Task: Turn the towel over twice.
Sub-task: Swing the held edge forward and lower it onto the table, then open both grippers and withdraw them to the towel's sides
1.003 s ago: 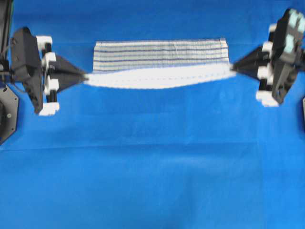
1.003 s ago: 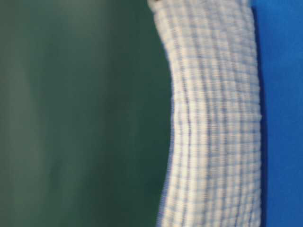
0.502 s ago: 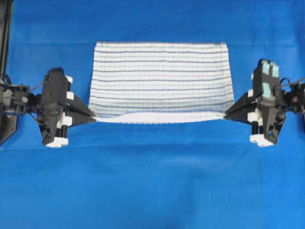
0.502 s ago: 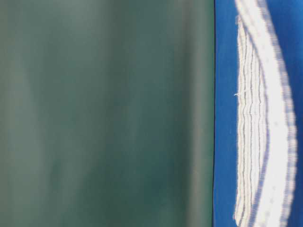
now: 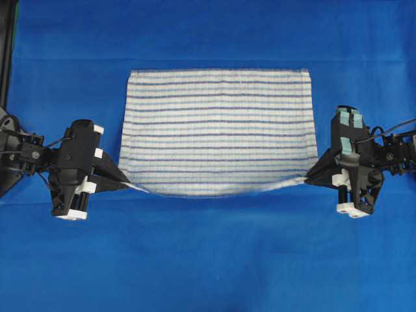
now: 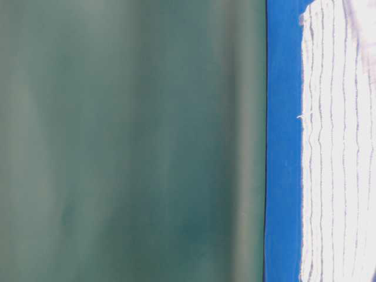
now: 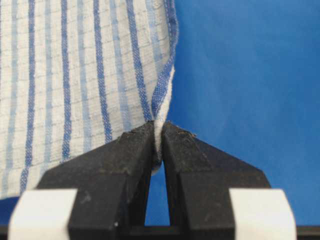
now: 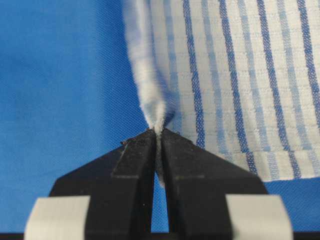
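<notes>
Both my grippers are pinched tight right now, one on each near corner of the towel (image 5: pixel 218 133). My left gripper (image 5: pixel 127 182) has its black fingers (image 7: pixel 125 155) clamped together on a thin fold of cloth at the near-left corner; through the left wrist camera I see the hem squeezed upright between the tips, with the striped fabric fanning away to the left of that view. My right gripper (image 5: pixel 307 178) does the same at the near-right corner, jaws closed with just a sliver of white cloth (image 8: pixel 159 125) bunched between them.

The towel itself lies spread across the middle of the blue table covering (image 5: pixel 208 260), white with dark-blue and light-blue stripes running left to right. Its far edge lies straight and flat. The near edge sags toward me in the middle and rises to the two pinched corners, so those corners sit lifted off the covering while the rest appears to rest on it. From the table-level camera I catch the striped cloth (image 6: pixel 338 153) lying low along the blue surface (image 6: pixel 282 147), with a green backdrop (image 6: pixel 129 141) behind.

My two arms sit well apart, one at each side of the towel, fingers pointing inward toward each other.
</notes>
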You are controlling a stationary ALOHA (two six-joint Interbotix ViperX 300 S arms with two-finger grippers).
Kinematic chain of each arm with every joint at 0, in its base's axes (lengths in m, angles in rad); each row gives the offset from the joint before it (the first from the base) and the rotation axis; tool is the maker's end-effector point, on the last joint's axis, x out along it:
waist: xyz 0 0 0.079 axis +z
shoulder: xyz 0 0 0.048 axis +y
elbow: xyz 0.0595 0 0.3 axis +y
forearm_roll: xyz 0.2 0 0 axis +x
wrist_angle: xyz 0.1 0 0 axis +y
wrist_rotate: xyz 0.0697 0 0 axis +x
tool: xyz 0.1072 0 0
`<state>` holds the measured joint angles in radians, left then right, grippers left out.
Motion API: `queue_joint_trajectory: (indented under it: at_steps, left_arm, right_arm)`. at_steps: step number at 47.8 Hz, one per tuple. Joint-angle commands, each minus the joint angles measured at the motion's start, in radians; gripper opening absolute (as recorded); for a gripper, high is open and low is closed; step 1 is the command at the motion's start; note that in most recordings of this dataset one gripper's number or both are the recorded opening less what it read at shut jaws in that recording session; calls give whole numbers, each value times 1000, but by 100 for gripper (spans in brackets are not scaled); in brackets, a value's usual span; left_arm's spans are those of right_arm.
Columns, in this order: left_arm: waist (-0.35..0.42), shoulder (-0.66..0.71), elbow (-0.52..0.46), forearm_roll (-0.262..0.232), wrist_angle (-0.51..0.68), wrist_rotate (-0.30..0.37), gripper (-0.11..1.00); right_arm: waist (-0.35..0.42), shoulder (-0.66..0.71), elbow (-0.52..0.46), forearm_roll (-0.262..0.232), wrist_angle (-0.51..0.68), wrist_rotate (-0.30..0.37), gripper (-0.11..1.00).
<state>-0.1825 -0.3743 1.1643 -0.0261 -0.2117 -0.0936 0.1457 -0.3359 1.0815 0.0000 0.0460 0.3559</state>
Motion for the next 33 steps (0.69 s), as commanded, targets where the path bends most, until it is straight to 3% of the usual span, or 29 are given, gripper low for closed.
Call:
queue_joint_trajectory:
  at_steps: [1, 8, 17, 22, 27, 29, 33]
  left_arm:
    - [-3, 0, -20, 0, 9, 0, 5]
    - [-2, 26, -34, 0, 15, -2, 19]
    - [-2, 49, -60, 0, 63, -11, 59]
    - [-2, 46, -67, 0, 104, -8, 72]
    - [3, 31, -75, 0, 121, 0, 71]
    - [9, 23, -78, 0, 123, 2, 72]
    - [34, -5, -83, 0, 123, 5, 72]
  right_arm:
    - [3, -3, -23, 3, 6, -2, 5]
    - [3, 14, -34, 3, 25, 8, 5]
    - [15, 32, -52, 3, 26, 46, 8]
    - [26, 32, -54, 3, 26, 51, 38]
    - [28, 26, -55, -2, 31, 51, 64]
    - [26, 21, -57, -5, 35, 44, 67]
    - [20, -5, -66, -18, 61, 35, 62]
